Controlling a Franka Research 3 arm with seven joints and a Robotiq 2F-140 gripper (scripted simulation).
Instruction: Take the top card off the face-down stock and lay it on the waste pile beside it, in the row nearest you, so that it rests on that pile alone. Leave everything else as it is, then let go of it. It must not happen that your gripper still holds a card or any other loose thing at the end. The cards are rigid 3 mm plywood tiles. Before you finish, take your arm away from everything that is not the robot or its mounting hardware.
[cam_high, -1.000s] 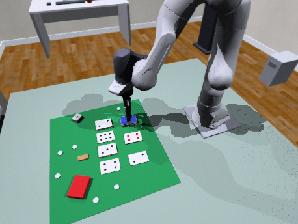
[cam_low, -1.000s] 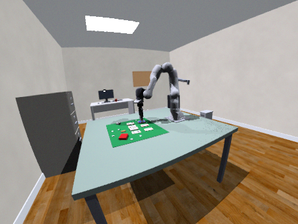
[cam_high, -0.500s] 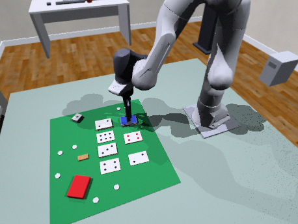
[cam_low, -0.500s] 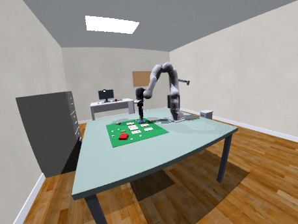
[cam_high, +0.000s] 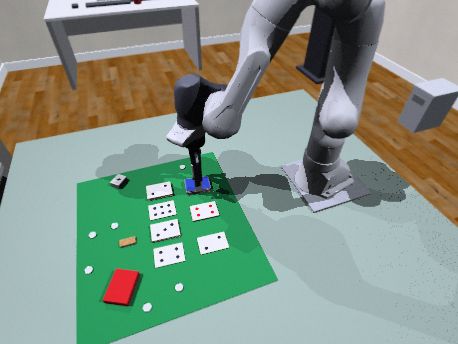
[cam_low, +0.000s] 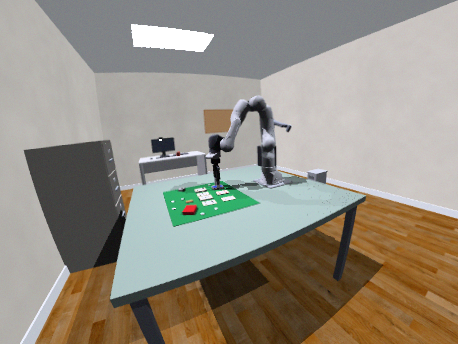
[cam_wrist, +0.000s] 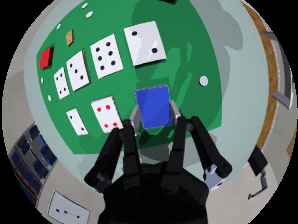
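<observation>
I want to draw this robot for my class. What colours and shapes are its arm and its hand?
The arm is pale grey, made of thick rounded tubes with bulging joints, standing on a flat grey base plate. Near the end it turns dark charcoal at the wrist, with a small light grey block beneath. The gripper is black, with two long, thin, jointed fingers. No cables or markings show.
</observation>
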